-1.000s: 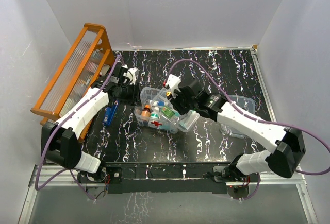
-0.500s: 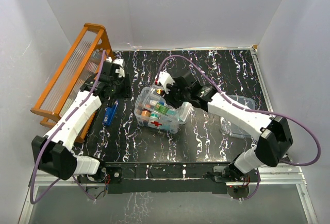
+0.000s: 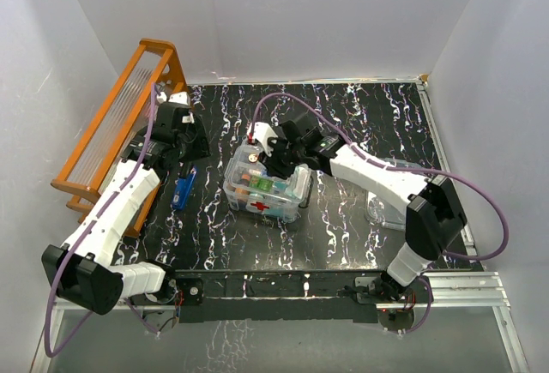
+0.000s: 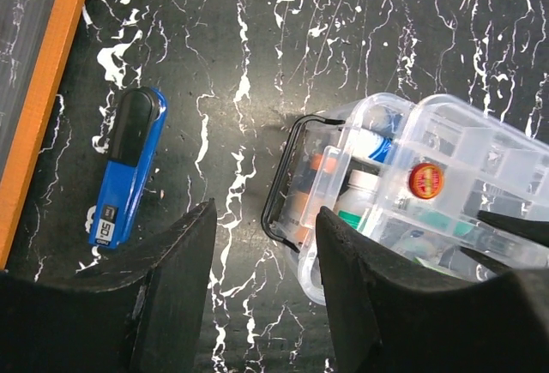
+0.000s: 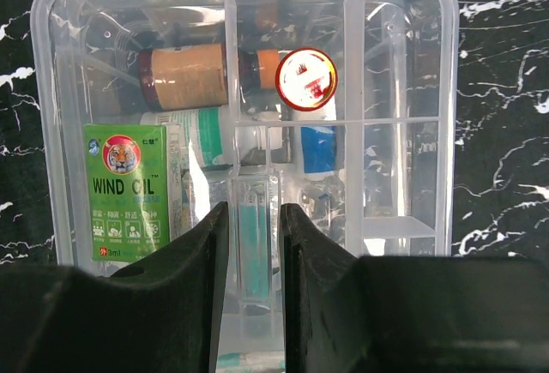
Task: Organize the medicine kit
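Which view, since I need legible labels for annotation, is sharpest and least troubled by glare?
Right wrist: the Wind Oil box reads crisply through the divided tray, with only faint sheen; its own fingers are dark. Left wrist: sharp, but the medicine kit sits partly cropped. Top external: evenly lit, labels too small.

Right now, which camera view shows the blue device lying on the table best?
The left wrist view. There the blue device lies large and whole, its black top and pale label visible. The top view shows it small, beside the orange rack. The right wrist view does not show it.
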Robot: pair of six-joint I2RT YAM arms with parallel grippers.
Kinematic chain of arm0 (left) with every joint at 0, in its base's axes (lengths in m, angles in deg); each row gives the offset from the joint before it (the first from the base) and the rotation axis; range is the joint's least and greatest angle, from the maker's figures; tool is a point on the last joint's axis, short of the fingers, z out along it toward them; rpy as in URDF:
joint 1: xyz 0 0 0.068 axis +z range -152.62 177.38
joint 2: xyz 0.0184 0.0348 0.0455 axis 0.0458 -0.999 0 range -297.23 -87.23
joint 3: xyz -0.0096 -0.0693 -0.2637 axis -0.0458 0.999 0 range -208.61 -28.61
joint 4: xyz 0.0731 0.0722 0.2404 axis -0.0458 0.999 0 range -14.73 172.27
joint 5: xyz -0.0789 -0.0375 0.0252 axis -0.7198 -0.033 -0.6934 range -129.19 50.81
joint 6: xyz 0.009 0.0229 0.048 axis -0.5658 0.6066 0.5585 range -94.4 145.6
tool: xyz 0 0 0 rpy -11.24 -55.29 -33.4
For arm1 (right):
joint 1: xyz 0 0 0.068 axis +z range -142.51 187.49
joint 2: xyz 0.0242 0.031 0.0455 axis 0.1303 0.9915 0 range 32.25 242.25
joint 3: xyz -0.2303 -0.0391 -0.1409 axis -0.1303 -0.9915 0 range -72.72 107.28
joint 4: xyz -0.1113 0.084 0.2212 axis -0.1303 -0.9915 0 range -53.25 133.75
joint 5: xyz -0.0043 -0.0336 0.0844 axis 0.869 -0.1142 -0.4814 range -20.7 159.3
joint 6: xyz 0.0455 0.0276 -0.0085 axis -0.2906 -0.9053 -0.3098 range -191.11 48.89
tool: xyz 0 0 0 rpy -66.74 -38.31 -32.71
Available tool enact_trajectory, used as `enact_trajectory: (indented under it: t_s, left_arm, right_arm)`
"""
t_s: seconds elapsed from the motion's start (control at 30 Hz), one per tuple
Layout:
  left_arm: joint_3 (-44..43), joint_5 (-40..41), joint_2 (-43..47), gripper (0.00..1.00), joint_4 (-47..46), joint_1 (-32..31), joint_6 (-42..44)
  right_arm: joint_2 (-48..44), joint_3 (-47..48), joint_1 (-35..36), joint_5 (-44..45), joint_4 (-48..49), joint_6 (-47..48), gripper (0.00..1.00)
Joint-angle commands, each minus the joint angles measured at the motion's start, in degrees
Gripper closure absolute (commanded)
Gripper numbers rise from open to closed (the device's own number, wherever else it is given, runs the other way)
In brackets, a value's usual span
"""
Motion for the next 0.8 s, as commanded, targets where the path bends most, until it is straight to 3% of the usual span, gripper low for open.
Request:
enact_trajectory:
  t_s: [0.0,0.77]
  left_arm:
    - [0.05,-1.70,0.60,0.51,-0.91,0.32,-1.41]
    - [0.85,-3.80,-0.82,0.51,-1.36,0.41,-1.53]
  right_arm:
    - [1.06,3.70,-0.15,-3.12,3.87,1.48,1.00]
    - [4.75,1.72,-0.22,-5.65,7.58,1.72,1.00]
